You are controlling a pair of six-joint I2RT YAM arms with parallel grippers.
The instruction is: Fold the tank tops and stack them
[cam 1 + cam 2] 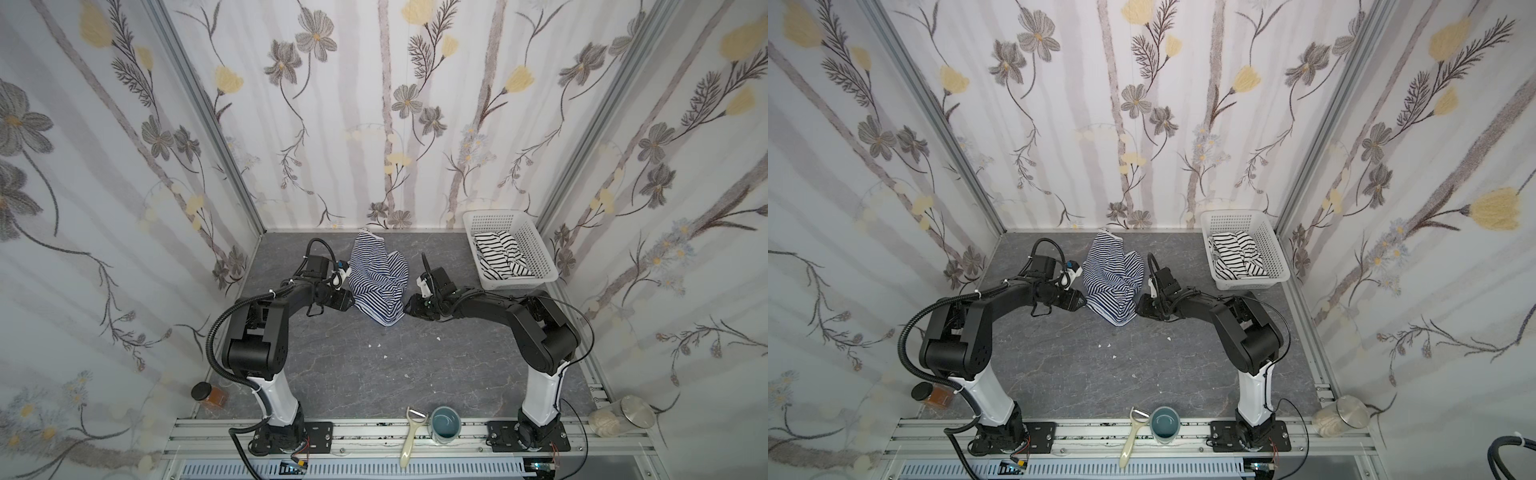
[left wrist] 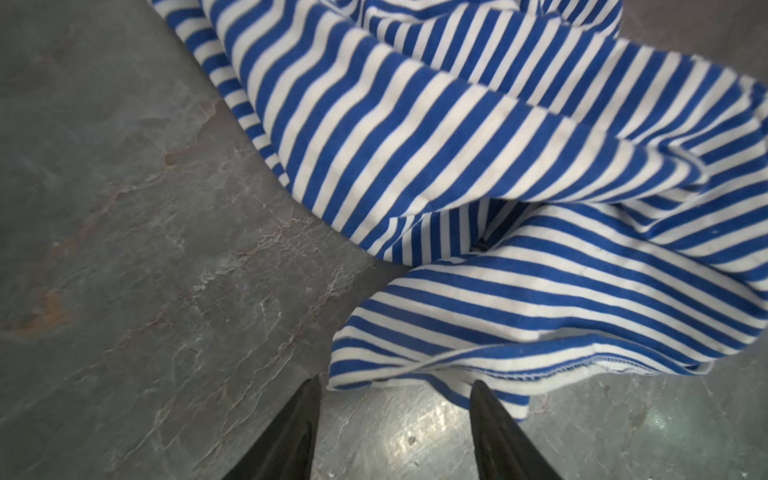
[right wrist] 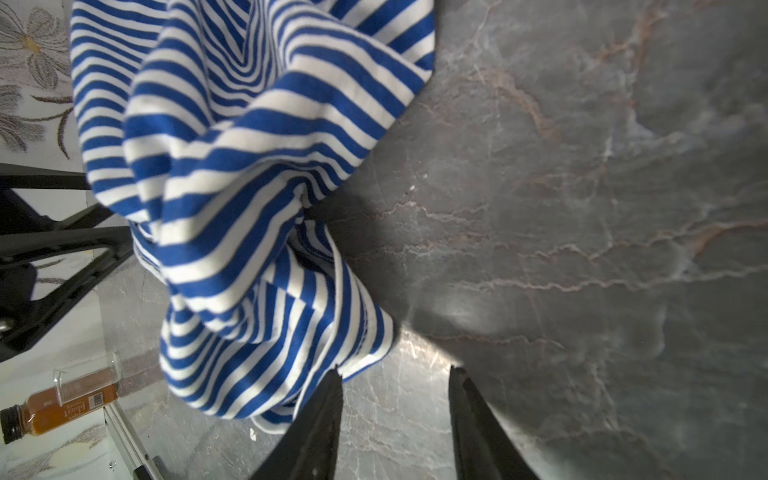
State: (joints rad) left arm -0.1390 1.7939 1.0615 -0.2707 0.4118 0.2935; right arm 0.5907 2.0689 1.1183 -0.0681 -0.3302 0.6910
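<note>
Though nosed right up to the cloth, clamping nothing on either side. At left gripper [image 2: 397, 379]: jaws apart, stitched hem of navy-striped tank top [image 2: 457, 145] lying just ahead of the tips, one corner reaching up to a tip, not pinched. At right gripper [image 3: 395, 369]: jaws apart as well, only bare grey table [image 3: 582, 208] between them, same top bunched just beside one finger. Seen in both top views: navy-striped tank top [image 1: 376, 282] heaped between the two grippers, crumpled, unfolded, resting on table. Fine dense blue-and-white stripes, running every which way over deep folds and ridges; far end trailing away from both grippers toward back wall. Further out past right gripper: white perforated basket [image 1: 540, 249], black-striped tank top [image 1: 500, 253] wadded inside, white with wider-spaced black stripes, likewise unfolded.
</note>
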